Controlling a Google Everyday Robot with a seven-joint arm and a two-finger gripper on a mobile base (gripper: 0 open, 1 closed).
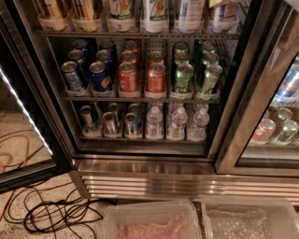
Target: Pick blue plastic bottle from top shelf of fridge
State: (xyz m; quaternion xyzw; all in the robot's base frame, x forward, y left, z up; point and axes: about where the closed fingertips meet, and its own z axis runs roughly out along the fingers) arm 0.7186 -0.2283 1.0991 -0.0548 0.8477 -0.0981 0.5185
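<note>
The fridge (140,179) stands open, with its door swung out to the left. The top shelf (140,34) runs along the top of the view. Only the lower parts of the bottles on it show. Two blue plastic bottles (189,14) with white labels and blue print stand at its right end, the second one (224,16) furthest right. Only a pale sliver of my gripper (219,2) shows at the top edge, right over the rightmost blue bottle. The bottle caps are out of view.
Green-and-orange print bottles (138,11) and brown bottles (65,11) share the top shelf. Soda cans (140,74) fill the middle rack, with cans and small water bottles (175,123) below. Cables (51,214) lie on the floor at left. Two clear bins (154,221) sit in front.
</note>
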